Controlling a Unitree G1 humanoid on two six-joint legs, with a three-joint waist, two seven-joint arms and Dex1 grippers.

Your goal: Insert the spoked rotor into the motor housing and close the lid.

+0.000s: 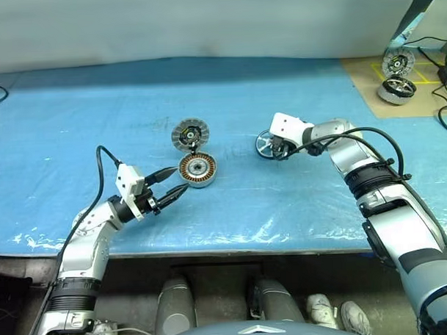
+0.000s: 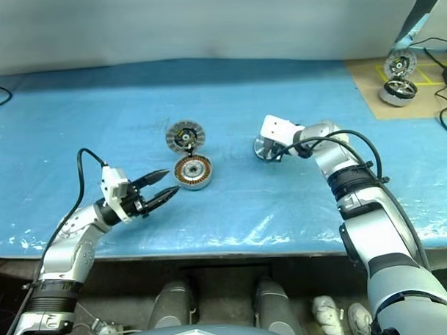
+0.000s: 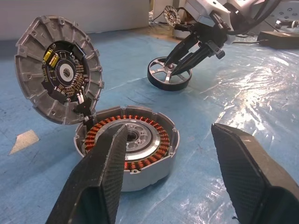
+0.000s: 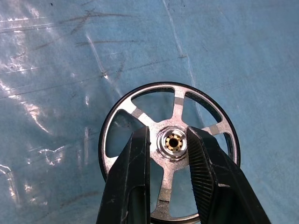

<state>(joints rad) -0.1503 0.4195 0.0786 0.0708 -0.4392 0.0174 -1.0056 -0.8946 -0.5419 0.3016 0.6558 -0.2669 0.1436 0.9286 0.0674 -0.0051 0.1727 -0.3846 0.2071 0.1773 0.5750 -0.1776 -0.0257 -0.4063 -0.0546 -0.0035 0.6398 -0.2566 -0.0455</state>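
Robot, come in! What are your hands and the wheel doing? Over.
Right end effector shut on spoked rotor hub, just off table. Left end effector open beside motor housing. Lid propped up. Nothing in the way.

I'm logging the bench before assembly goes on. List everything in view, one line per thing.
spoked rotor: one, silvery spokes with dark rim, held just above the blue sheet to the robot's right of the housing.
motor housing: one, silver-grey with copper windings, near the table's middle.
lid: one, silver-grey with dark hub, standing open at the housing's far edge.
table cover: one, blue sheet over the table.
cardboard mat: one, brown, far right corner.
spare motor parts: two, silvery, on the mat.
cables: several, black, far right.
left gripper: one, black fingers, open, beside the housing.
right gripper: one, black fingers closed around the rotor's hub.
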